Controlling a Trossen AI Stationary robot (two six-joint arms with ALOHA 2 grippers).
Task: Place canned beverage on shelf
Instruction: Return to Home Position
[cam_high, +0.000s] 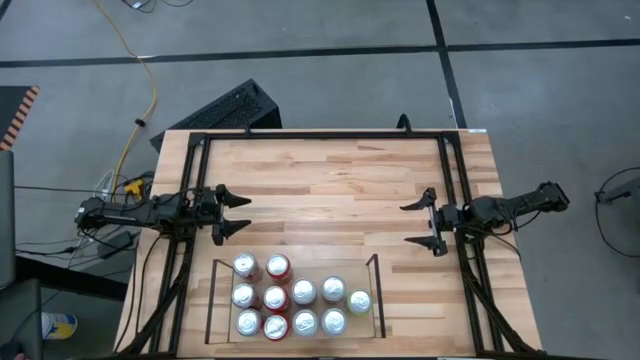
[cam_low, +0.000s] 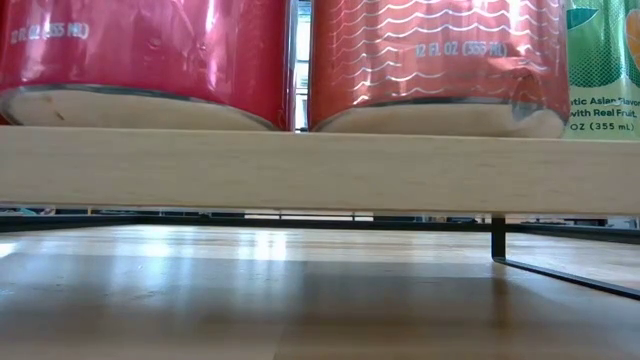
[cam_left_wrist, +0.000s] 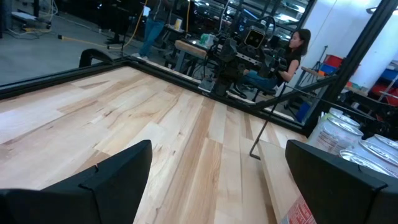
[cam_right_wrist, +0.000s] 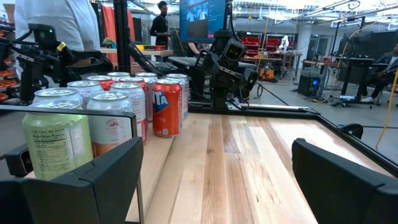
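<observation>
The shelf (cam_high: 372, 268), a low bay with thin black rails and a light plank floor, stands at the table's near edge. Several cans (cam_high: 290, 308) stand upright on its plank: red, silver and one green can (cam_high: 359, 301) at its right end. The low view shows red can bottoms (cam_low: 430, 60) on the plank's edge (cam_low: 320, 170). My left gripper (cam_high: 238, 214) is open and empty above the table's left part, beyond the shelf. My right gripper (cam_high: 424, 221) is open and empty above the right part. The right wrist view shows the cans (cam_right_wrist: 112, 106) close by.
A larger black metal frame (cam_high: 320, 134) runs around the tabletop. Bare wood lies between the two grippers and beyond the shelf (cam_high: 330, 190). People and workbenches show in the room behind the table (cam_right_wrist: 56, 25).
</observation>
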